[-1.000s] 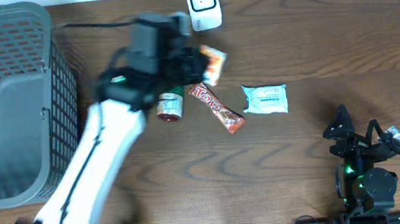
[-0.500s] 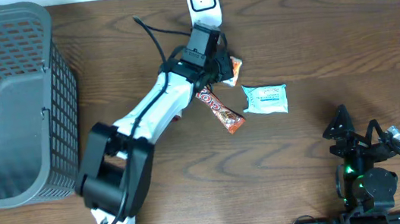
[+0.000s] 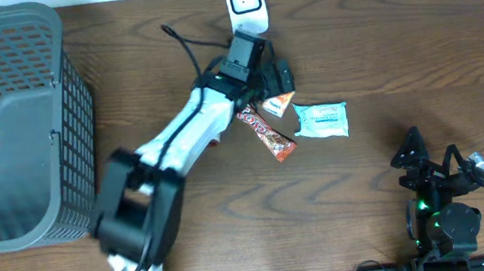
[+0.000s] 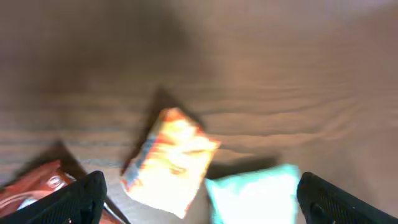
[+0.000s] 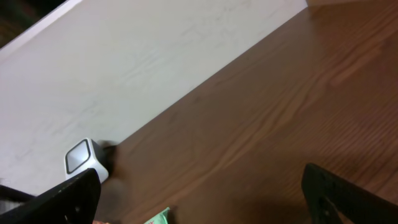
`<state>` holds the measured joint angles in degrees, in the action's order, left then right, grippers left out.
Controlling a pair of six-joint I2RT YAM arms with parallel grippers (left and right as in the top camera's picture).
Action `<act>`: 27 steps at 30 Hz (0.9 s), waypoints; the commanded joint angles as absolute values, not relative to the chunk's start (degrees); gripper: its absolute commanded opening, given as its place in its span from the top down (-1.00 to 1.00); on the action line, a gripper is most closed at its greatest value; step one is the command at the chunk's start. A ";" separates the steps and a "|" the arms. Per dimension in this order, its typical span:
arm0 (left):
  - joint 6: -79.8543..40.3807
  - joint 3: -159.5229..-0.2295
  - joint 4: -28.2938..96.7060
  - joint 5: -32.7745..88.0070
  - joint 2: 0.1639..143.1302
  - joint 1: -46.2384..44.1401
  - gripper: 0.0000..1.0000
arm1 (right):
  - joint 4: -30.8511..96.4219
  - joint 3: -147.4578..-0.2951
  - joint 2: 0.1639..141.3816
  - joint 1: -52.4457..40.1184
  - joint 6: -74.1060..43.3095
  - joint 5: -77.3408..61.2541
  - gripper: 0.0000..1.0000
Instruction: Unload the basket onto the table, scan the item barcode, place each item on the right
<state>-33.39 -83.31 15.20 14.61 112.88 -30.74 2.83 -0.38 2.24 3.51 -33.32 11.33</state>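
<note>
The blurred left wrist view showed the left gripper (image 4: 202,200) spread wide and empty above the orange packet (image 4: 171,158). The packet lay on the table (image 4: 280,74) between a red bar (image 4: 34,186) and a teal packet (image 4: 255,193). Overhead showed what that view missed: the scanner (image 3: 244,4) just beyond the arm, and the basket (image 3: 23,10) far left. The arm covered part of the bar. The right gripper (image 5: 199,186), also spread and empty, sat well apart; its camera caught the scanner from afar.

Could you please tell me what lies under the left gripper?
An orange snack packet shows below its open jaws, a teal packet beside it. One finger partly covers a red bar; the packet's underside is hidden.
</note>
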 commanded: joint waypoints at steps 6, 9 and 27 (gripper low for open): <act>-22.65 -84.05 22.46 5.80 84.29 -23.77 -0.96 | 3.05 -0.32 2.26 3.01 -33.63 11.46 -0.98; -22.74 -84.03 29.23 -3.57 77.62 -17.96 -0.96 | 3.05 -0.32 2.26 3.01 -33.61 11.49 -0.98; -34.50 -84.01 45.17 -0.23 71.33 26.17 -0.96 | 3.05 -0.32 2.26 3.01 -33.61 11.46 -0.99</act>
<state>-31.05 -84.09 44.45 -1.19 69.91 22.74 2.83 -0.38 2.26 3.51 -33.34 11.33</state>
